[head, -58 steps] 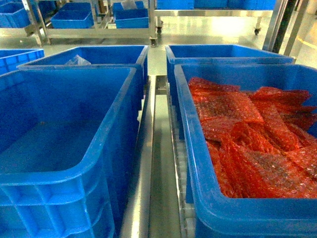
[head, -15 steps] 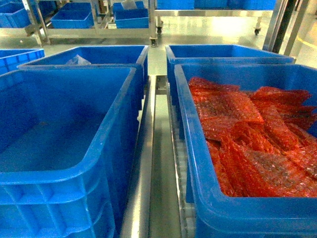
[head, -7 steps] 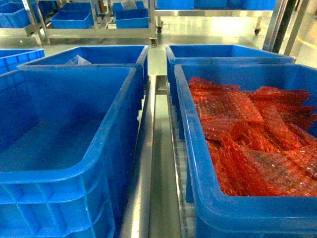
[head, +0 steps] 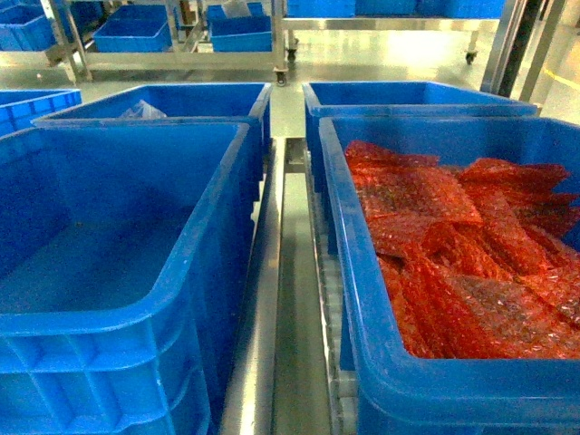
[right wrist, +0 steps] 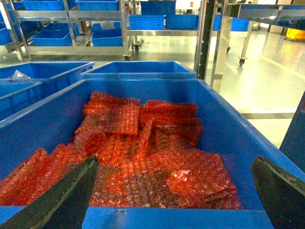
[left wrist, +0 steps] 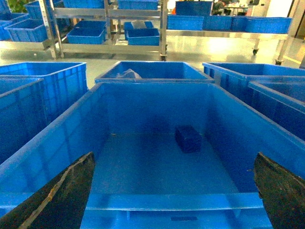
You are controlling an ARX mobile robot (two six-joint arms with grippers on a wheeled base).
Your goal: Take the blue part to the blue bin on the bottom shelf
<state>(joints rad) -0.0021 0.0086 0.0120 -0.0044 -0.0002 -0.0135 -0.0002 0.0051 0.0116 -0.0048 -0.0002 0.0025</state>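
Blue part (left wrist: 188, 138) lies on the floor of the left bin (left wrist: 143, 205), far side. Left gripper (left wrist: 174, 191) hangs wide apart over the near rim, facing it; right gripper (right wrist: 174, 191) spread over red wrap (right wrist: 143, 157), holding nothing.

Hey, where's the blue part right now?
In the left wrist view the blue part lies on the floor of the near left bin, right of centre towards the far wall. In the head view the bin's wall hides it.
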